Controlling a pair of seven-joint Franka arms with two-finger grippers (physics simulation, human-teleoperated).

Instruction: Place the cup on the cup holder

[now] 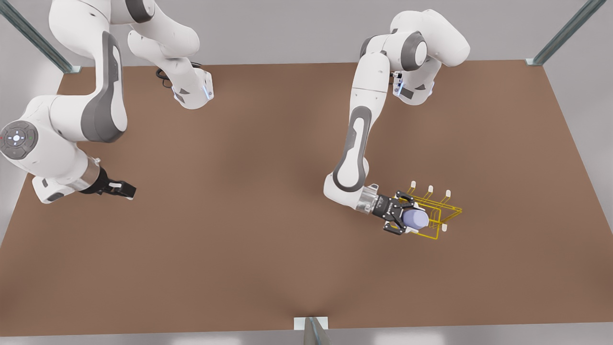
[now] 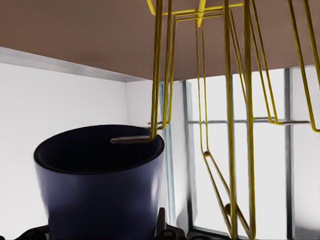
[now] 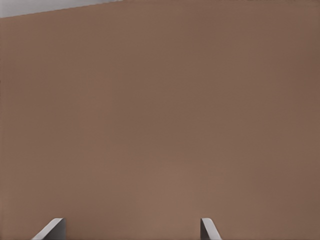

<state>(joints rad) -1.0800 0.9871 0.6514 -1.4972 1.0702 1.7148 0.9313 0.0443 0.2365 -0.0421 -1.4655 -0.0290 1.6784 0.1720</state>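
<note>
One lavender cup [image 1: 415, 219] (plain, handleless) meets holder [image 1: 443, 211].

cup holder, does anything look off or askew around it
Nothing looks damaged or spilled. The left gripper holds the cup upside down against the yellow cup holder, one wire prong just inside the cup's mouth. The right gripper waits open over the table.

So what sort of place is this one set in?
Likely a simulated lab bench: a bare brown tabletop framed by metal struts, the left gripper holding a lavender-blue cup at a yellow wire rack.
</note>
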